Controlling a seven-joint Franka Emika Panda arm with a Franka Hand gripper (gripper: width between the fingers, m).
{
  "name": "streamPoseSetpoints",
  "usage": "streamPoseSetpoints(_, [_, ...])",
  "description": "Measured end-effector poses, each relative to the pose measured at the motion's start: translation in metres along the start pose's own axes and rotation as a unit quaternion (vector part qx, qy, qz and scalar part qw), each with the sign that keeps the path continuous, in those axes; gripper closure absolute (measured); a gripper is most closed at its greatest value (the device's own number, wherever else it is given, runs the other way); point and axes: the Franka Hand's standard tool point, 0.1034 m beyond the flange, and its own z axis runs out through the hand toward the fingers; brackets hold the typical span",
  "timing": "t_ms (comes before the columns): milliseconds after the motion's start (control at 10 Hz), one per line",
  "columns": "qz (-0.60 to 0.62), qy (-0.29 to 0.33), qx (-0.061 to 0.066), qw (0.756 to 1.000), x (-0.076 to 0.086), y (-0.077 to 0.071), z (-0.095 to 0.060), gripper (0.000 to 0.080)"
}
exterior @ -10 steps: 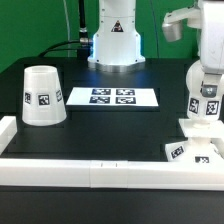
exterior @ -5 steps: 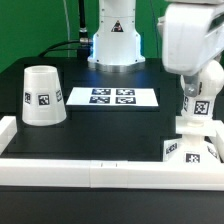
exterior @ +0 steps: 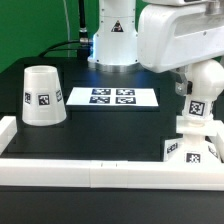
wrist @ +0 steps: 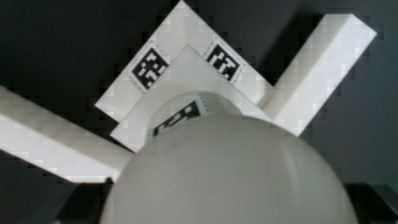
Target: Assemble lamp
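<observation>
The rounded white bulb [exterior: 201, 104] stands upright on the blocky square base [exterior: 190, 150] at the exterior view's right, close to the front rail. My gripper [exterior: 198, 85] reaches down from the big white arm and is shut on the bulb's top. In the wrist view the bulb [wrist: 222, 150] fills the foreground, with the tagged base [wrist: 178, 70] beneath it; my fingers are hardly visible there. The cup-like shade [exterior: 42, 96] stands rim-down at the exterior view's left, apart from the gripper.
The marker board [exterior: 112, 97] lies flat in the middle of the black table. A long white border rail [exterior: 90, 171] runs along the front and also shows in the wrist view [wrist: 329, 60]. The robot's pedestal [exterior: 115, 40] stands behind.
The arm's wrist has turned in place above the bulb. The bulb's tag has turned with it, and the bulb and base stay in place.
</observation>
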Motion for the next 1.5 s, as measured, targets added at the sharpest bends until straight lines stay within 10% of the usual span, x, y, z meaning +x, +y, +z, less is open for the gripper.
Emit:
streamPoseSetpoints(600, [0.279, 0.021, 0.023, 0.960, 0.0018, 0.0000, 0.0012, 0.0222])
streamPoseSetpoints(1500, [0.622, 0.010, 0.079, 0.779, 0.0040, 0.0027, 0.0020, 0.0222])
